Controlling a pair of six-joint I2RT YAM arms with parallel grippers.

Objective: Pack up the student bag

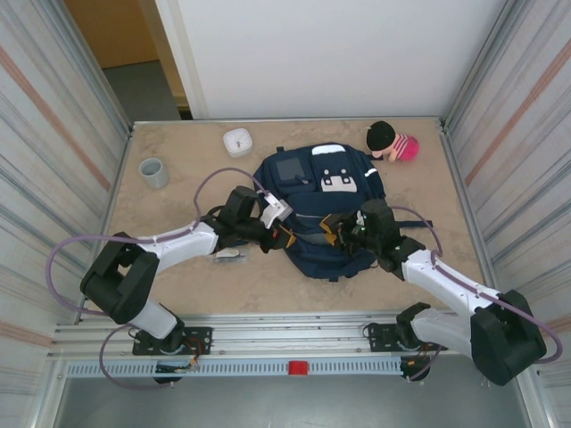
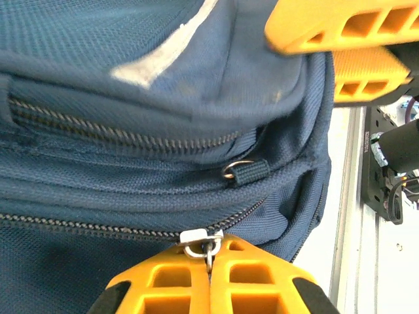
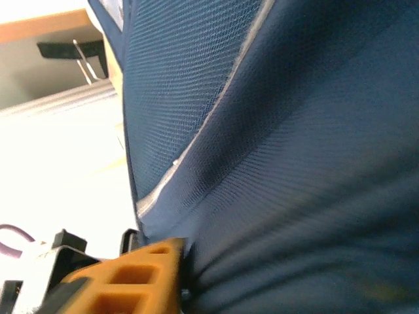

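Backpack first: your large navy-blue fabric student bag (image 1: 317, 209) with thin white stripes and a white buckle patch lies flat at the middle of the beige marbled table (image 1: 446, 192), between the two arms.

Your left hand (image 2: 211, 256) has its orange fingers pressed together, clamped on the small silver zipper pull (image 2: 201, 237) at the end of the lower zipper track. You can count two zipper tracks on the left wrist view, and a metal ring (image 2: 237, 170) hangs from a small fabric loop just below the upper one.

Your right hand (image 1: 342, 230) is at the middle of the bag. Its orange fingers (image 2: 353, 26) are partly open against the bag's front, and one finger (image 3: 131, 281) presses on the navy cloth. You cannot tell whether they pinch any fabric.

Around the bag you have one of each:
- A grey round cup (image 1: 153, 171) stands at the far left, well apart from the bag. Its contents cannot be made out.
- A small white dish (image 1: 237, 141) sits near the bag's far left corner. Its contents are also unclear.
- A plush doll with black hair and a pink striped body (image 1: 393, 141) lies just beside the bag's far right corner.
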